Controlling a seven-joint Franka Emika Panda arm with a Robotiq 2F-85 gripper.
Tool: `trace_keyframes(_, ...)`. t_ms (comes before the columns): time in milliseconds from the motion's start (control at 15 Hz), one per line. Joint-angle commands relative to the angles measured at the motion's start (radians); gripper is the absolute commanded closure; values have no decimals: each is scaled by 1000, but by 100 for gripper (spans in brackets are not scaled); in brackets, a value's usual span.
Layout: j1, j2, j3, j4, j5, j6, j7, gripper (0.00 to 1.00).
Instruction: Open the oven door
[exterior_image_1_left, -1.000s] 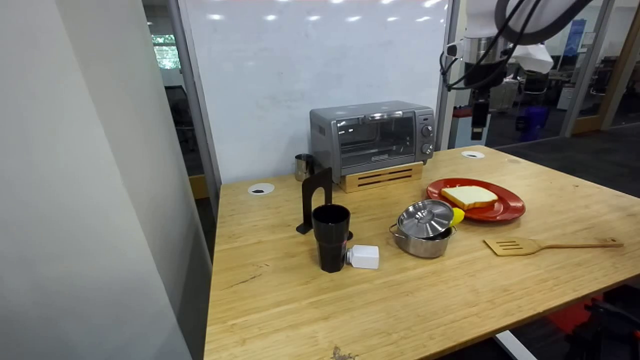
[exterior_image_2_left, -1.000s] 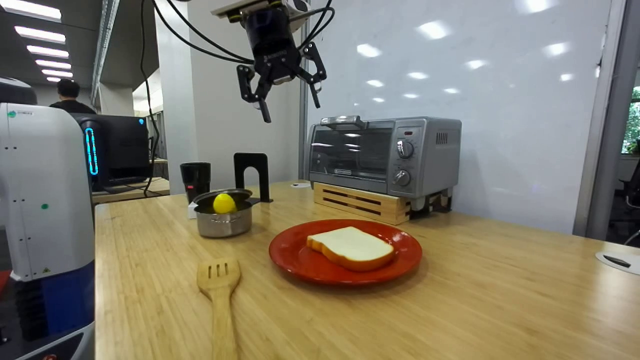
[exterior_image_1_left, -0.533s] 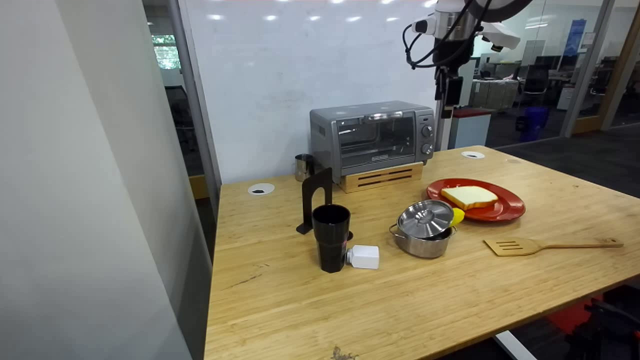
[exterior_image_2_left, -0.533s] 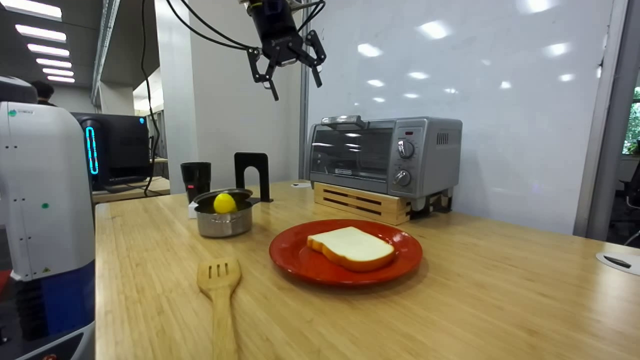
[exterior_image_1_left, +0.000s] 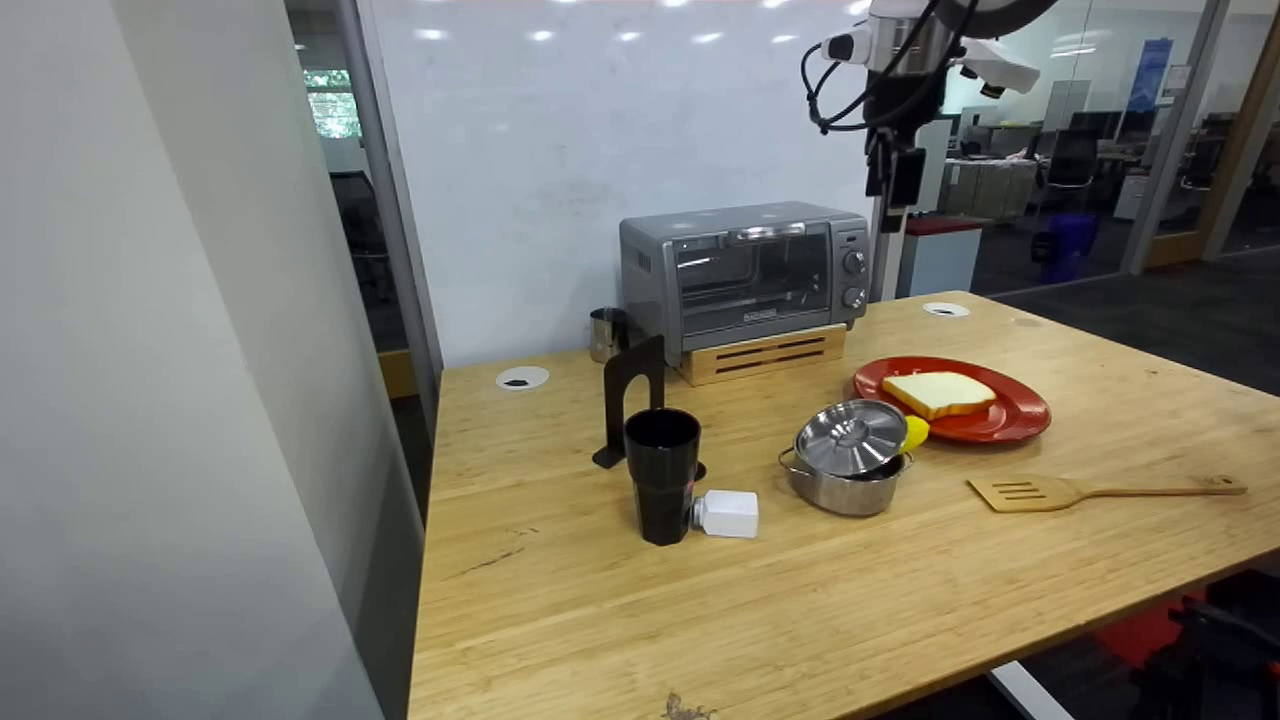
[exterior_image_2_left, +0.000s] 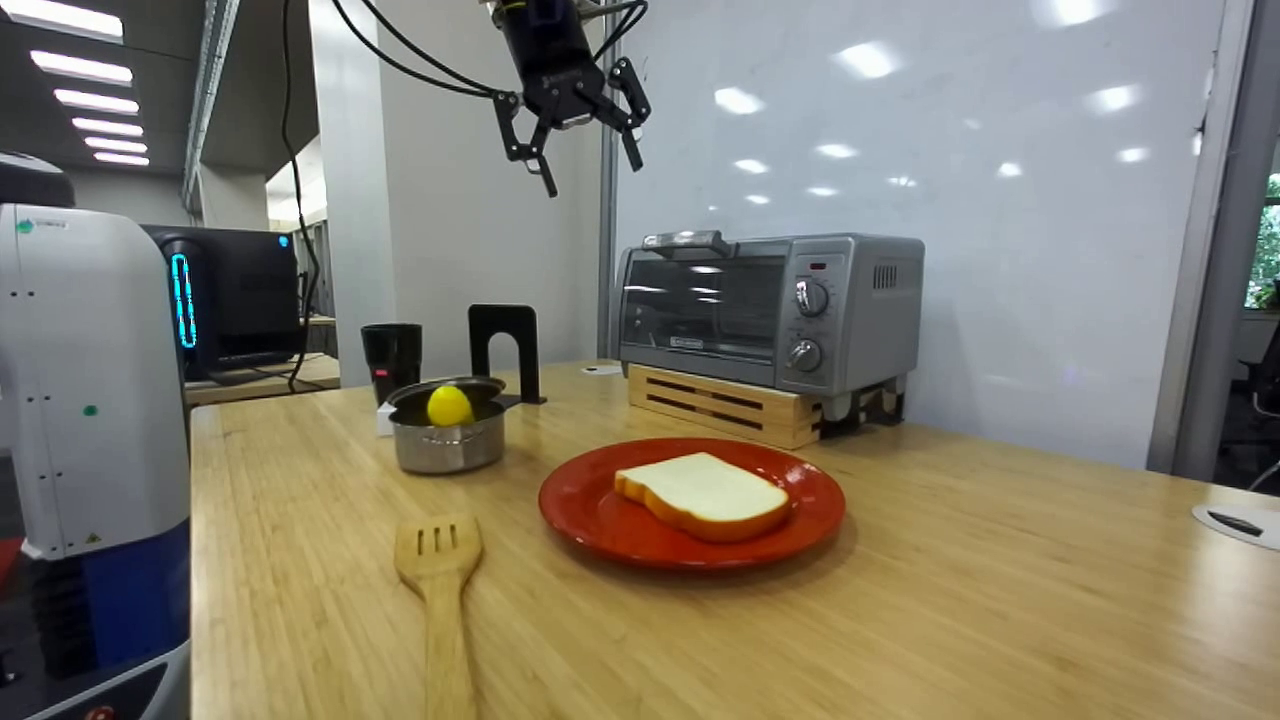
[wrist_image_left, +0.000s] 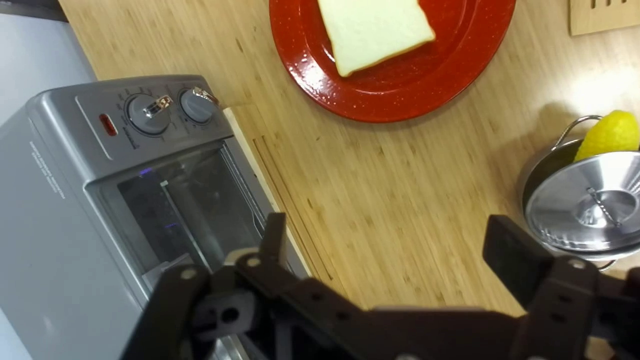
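- Gripper (exterior_image_2_left: 594, 179) has gone higher since a second ago, and in an exterior view it's now nearer the toaster oven (exterior_image_1_left: 645, 290). Barely any change over the last half second though, and the oven hasn't budged.
- Progress check: nothing done yet, far as I can see. The oven door (exterior_image_2_left: 700, 308) looks fully closed in both exterior views, handle (exterior_image_2_left: 687, 242) jutting out along its top edge.
- Still left, I'd guess: line up, come down to the handle, grab or hook it, pull out and down.
- Its fingers (wrist_image_left: 515, 255) are spread wide, holding nothing.
- As for where the door is: lower than the gripper and well apart from it. Wrist view has the glass on the picture's left, partly behind a finger. Can't really make out the handle there, gripper's in the way.
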Motion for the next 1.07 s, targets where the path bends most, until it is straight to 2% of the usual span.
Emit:
trace_keyframes(0, -25, 38, -2, 23, -8, 93, -13, 0)
trace_keyframes(133, -35, 81, -10, 41, -30, 185, -34, 0)
trace_keyframes(533, -72, 215, -7, 88, -11, 440, -218, 0)
trace_keyframes(733, -80, 261, 6, 114, -7, 499, -291, 0)
trace_keyframes(1000, -92, 300, 34, 147, 48, 520, -392, 0)
